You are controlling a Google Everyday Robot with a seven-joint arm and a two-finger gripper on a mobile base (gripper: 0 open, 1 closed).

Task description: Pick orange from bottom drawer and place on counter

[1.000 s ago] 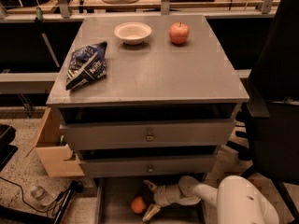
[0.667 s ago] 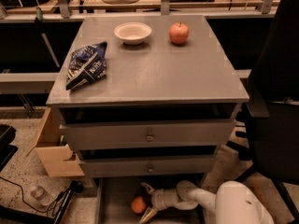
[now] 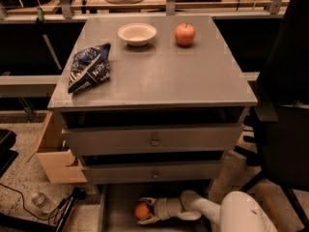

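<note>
Presently the grasp is in hand: the end effector (image 3: 146, 210) sits low in the open bottom drawer (image 3: 117, 215), its fingers apart on either side of the orange (image 3: 140, 210), the only item seen in that drawer. The next move, as judged, calls for closing, lifting clear and carrying up to the desk (image 3: 159, 76), where the bowl (image 3: 137, 34) stands empty.

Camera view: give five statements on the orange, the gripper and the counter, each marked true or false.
1. The orange lies in the bottom drawer. True.
2. The gripper hangs above the counter. False: it is down in the bottom drawer, at the orange.
3. An apple stands on the counter. True.
4. The bowl holds the apple. False: the apple stands beside the bowl.
5. A bag lies on the counter. True.
</note>
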